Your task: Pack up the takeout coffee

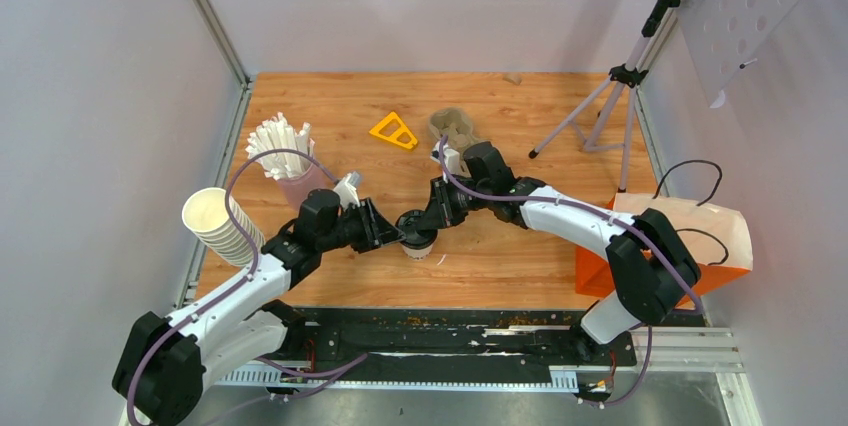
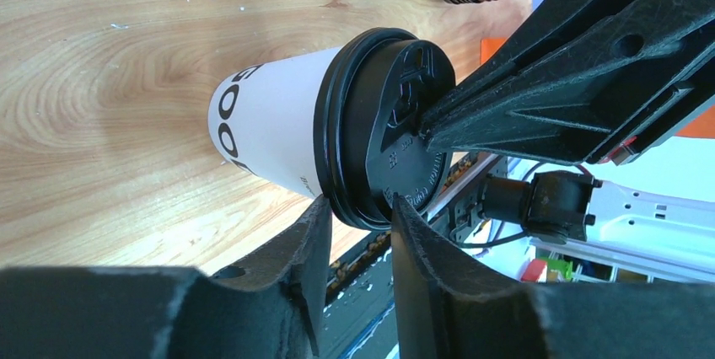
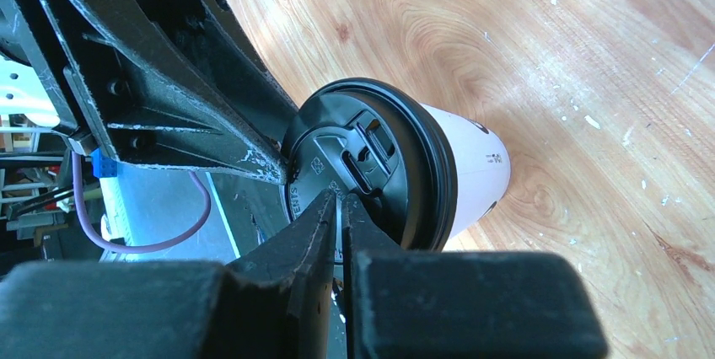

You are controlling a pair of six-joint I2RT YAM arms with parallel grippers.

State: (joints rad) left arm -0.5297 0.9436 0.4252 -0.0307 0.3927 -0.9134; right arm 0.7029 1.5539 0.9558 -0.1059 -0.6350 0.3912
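A white paper cup with a round black plastic lid (image 1: 417, 238) stands near the middle of the wooden desk's (image 1: 300, 106) near edge, both arms meeting on it; the left pincer (image 2: 361, 207) is narrowed onto the lid's rim, one finger under it, one on top; the right pincer (image 3: 341, 207) has its fingers together, tips pressing the lid's face; lidding looks nearly done, packing not begun; the grey-brown moulded pulp carrier (image 1: 455, 129) lies toward the far edge, no cup visible in it; an orange-and-white bag (image 1: 690, 236) sits at the near right corner.
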